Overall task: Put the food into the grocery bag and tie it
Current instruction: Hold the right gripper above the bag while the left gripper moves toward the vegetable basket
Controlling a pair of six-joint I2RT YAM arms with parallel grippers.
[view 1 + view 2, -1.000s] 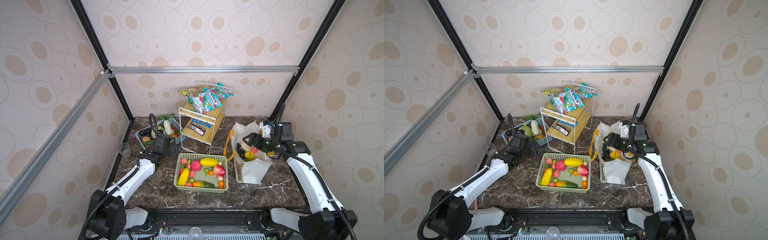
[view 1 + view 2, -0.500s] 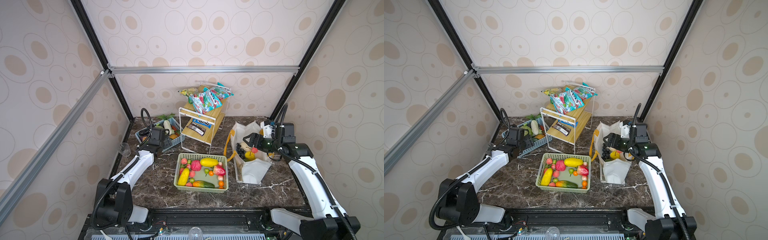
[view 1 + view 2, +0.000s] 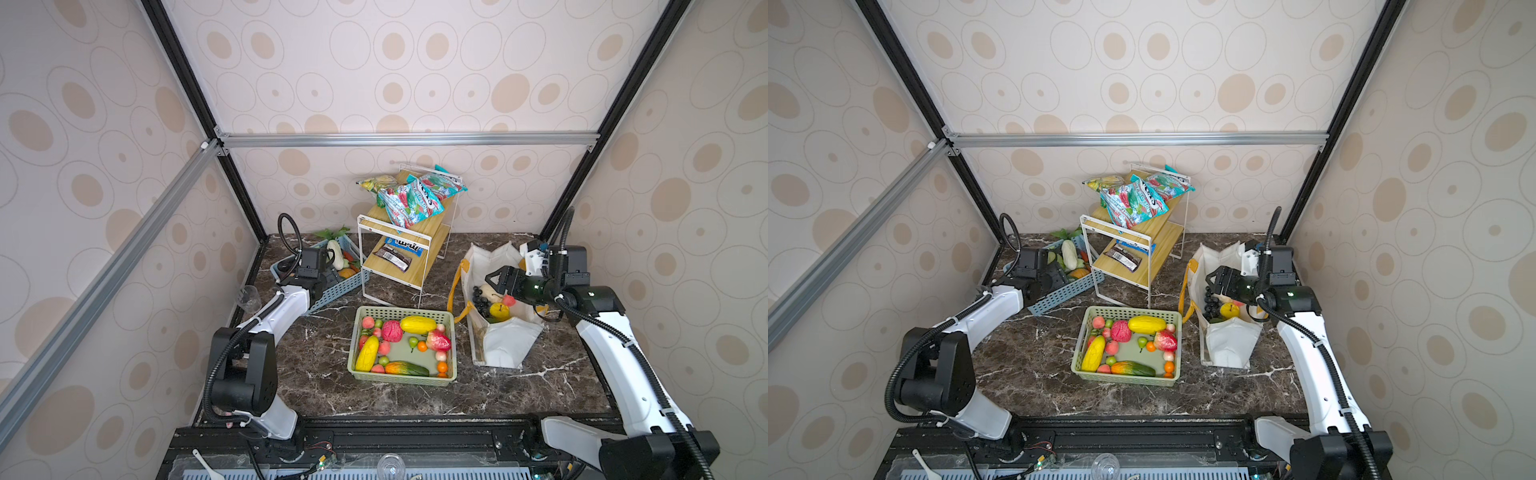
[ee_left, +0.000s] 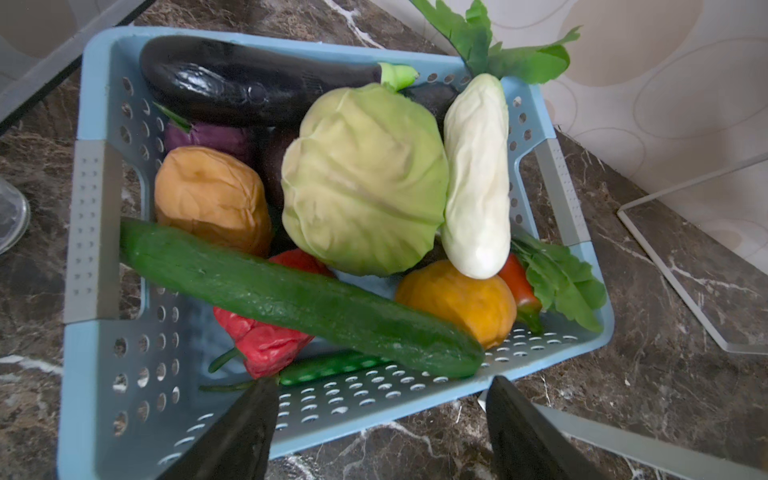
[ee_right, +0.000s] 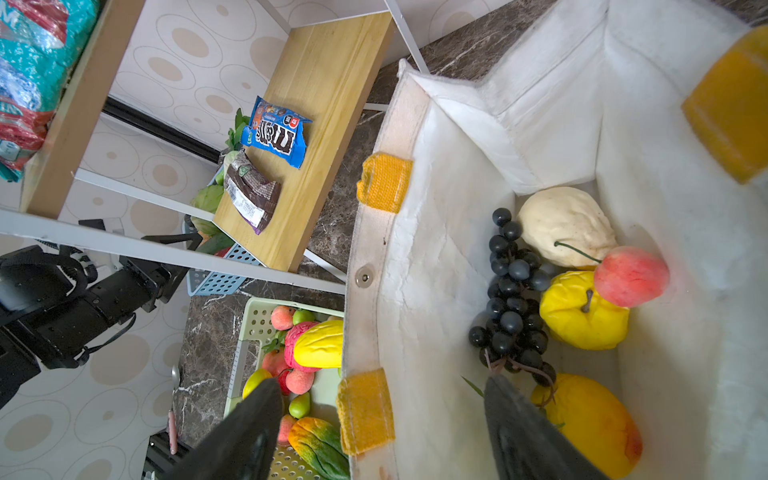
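The left tool [image 4: 382, 380] hung spread and empty above the near wall of the blue basket [image 4: 95, 208]. A cucumber [image 4: 291, 303] lay there across the other vegetables. A second earlier this tool had been nearer the front of the bench [image 3: 316, 374]; it had since moved back over the basket.

The right tool [image 5: 382, 382] had hardly shifted. It was also spread and empty, above the mouth of the bag [image 5: 436, 249]. The bag stood open on the right of the bench, beside the green basket [image 3: 401, 377], as before. Inside it lay the food already packed: grapes [image 5: 511, 291], a white bulb [image 5: 565, 224], a yellow citrus [image 5: 582, 316] and a pink fruit [image 5: 629, 276]. More fruit lay in the green basket.
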